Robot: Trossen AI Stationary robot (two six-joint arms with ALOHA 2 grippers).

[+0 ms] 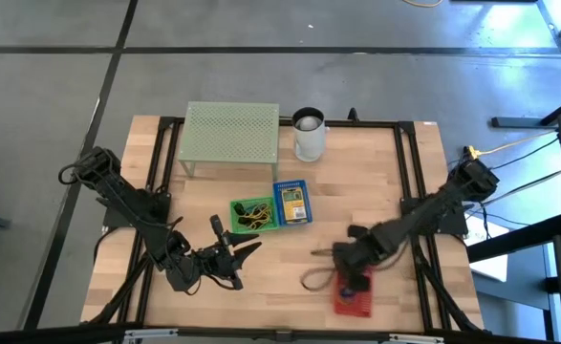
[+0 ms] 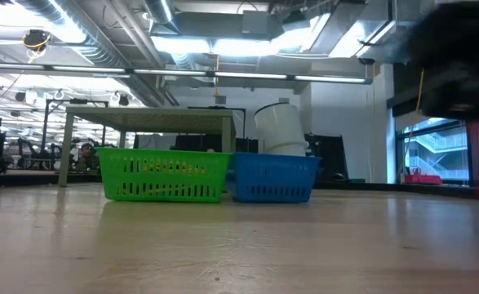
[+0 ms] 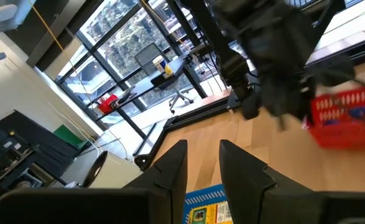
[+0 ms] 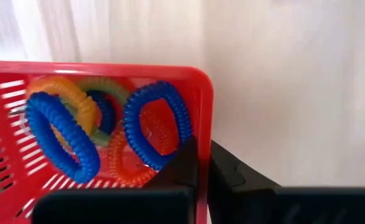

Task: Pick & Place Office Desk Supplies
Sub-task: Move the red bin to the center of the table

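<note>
A red basket is near the table's front right and holds blue, orange and green coiled bands. My right gripper points down at its far end, shut over the basket's wall. A loop of my right arm's cable shows just left of it. A green basket with dark and yellow items and a blue basket with yellow card packs stand side by side at mid-table. My left gripper hovers level at the near left, open and empty. My right gripper comes from above onto the red basket's side wall, close to a corner. One finger stands inside the basket and the other outside, with the thin wall between them. The basket is held up off the table. The fingertips themselves are hidden.
A pale green mesh stand and a white cup stand along the far edge. Black frame rails run down both sides of the table. Bare wood lies between the two arms and along the near edge.
</note>
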